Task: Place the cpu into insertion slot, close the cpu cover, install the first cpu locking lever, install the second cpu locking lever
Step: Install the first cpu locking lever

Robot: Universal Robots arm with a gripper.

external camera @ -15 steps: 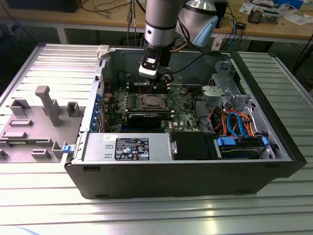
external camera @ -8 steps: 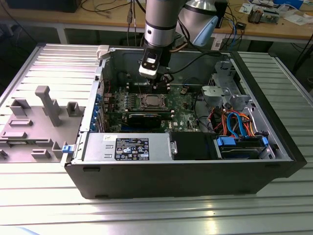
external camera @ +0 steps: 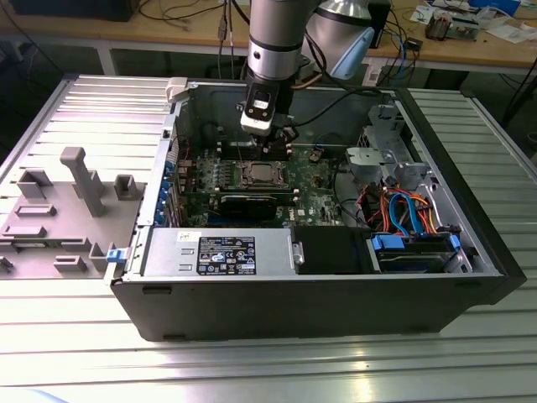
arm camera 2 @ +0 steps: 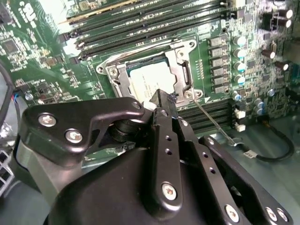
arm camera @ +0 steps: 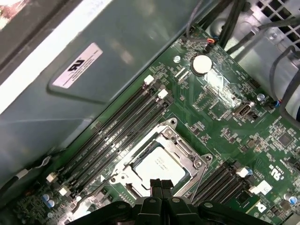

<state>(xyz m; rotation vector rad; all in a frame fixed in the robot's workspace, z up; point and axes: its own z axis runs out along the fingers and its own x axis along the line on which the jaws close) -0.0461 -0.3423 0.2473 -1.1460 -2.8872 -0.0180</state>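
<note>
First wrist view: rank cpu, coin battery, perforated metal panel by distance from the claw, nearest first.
1. cpu, seated, right in front of the claw.
2. coin battery, farther out on the motherboard.
3. perforated metal panel, off the motherboard, past the coin battery.

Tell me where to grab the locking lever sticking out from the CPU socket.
Probably at its bent free end, where the locking lever juts clear of the cpu cover. Come from above, straddling the thin rod crosswise; nearer its pivot the cover's frame crowds it.
</note>
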